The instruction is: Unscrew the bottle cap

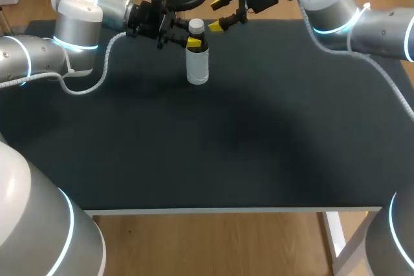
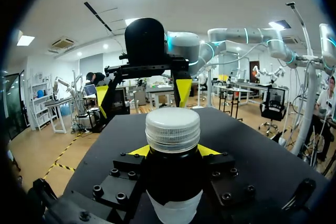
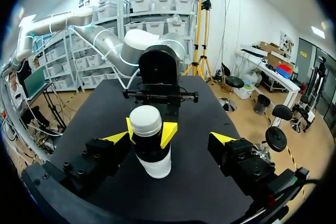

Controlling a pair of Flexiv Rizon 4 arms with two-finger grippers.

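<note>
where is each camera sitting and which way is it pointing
Head view: above and behind the robot, looking down on the table; left arm and right arm enter from its sides.
Left wrist view: on the left arm's wrist, looking along the left gripper, shut on the bottle; the right gripper faces it beyond.
Right wrist view: on the right arm's wrist, facing back at the bottle; its open fingers show nearest.
Shared: both wrist views show the cap, from opposite sides.
</note>
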